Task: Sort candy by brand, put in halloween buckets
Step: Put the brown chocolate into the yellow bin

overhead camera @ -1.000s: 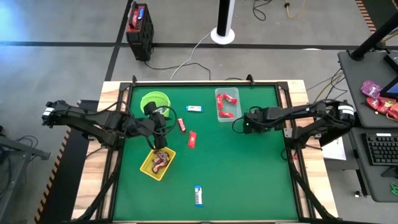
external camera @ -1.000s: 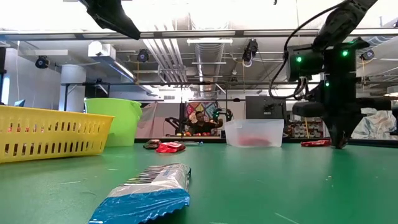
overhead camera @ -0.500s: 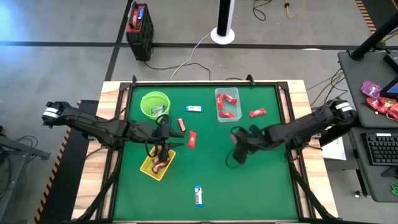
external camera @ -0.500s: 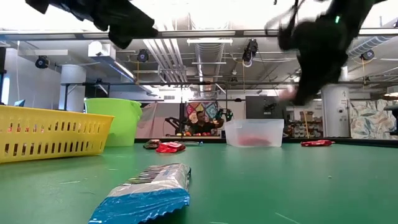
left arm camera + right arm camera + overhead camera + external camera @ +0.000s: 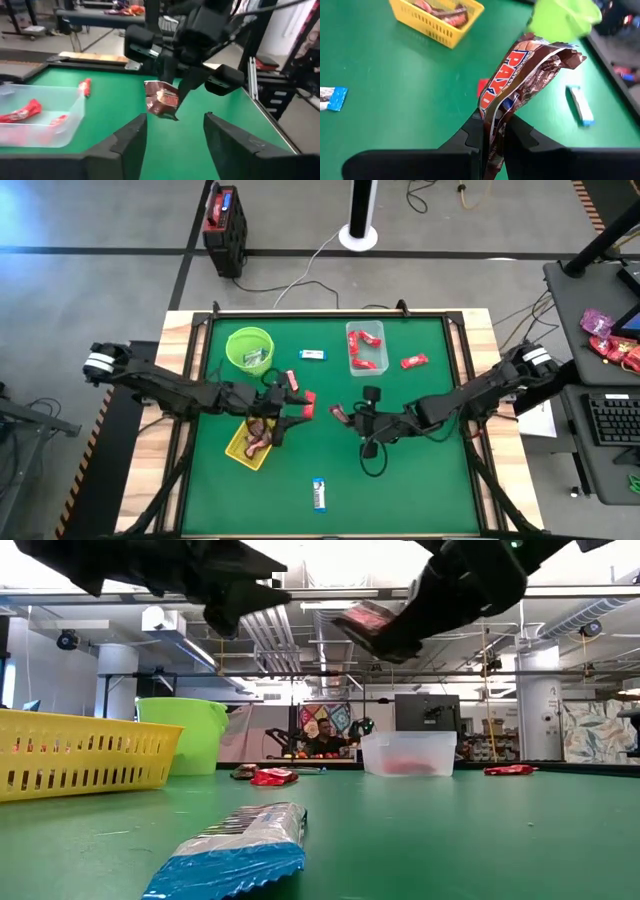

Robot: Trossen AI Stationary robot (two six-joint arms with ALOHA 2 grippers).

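My right gripper (image 5: 350, 417) hangs over the middle of the green table, shut on a dark brown candy (image 5: 525, 70). Facing it from the left is my left gripper (image 5: 290, 416); its fingers stand open (image 5: 175, 145) with nothing between them, a short way from the candy (image 5: 161, 100). The yellow basket (image 5: 250, 443), holding several dark candies, sits below the left gripper. At the far side stand the lime-green bucket (image 5: 250, 347) and the clear tub (image 5: 366, 348) with red candies. Loose candies lie flat on the table: red (image 5: 294, 379), red (image 5: 414, 362), blue-and-white (image 5: 313, 355) and blue-and-white (image 5: 319, 494). My right gripper pinches one end of the brown wrapper (image 5: 495, 114) between its two shut fingers. The fingers come from the table's right, slanting slightly down. The rest of the candy sticks out past the fingertips toward the left gripper, crumpled and lifted clear of the table (image 5: 365, 620).
A raised dark frame (image 5: 330, 314) edges the green table. A red candy (image 5: 308, 400) lies partly under the left gripper. Bare green surface stretches along the near right part of the table (image 5: 420, 480).
My right gripper has swung from beside the clear tub toward the table's middle and left, rising and rolling over, with the brown candy now held up off the table. My left gripper has come down and moved right, from near the green bucket to a spot facing the candy.
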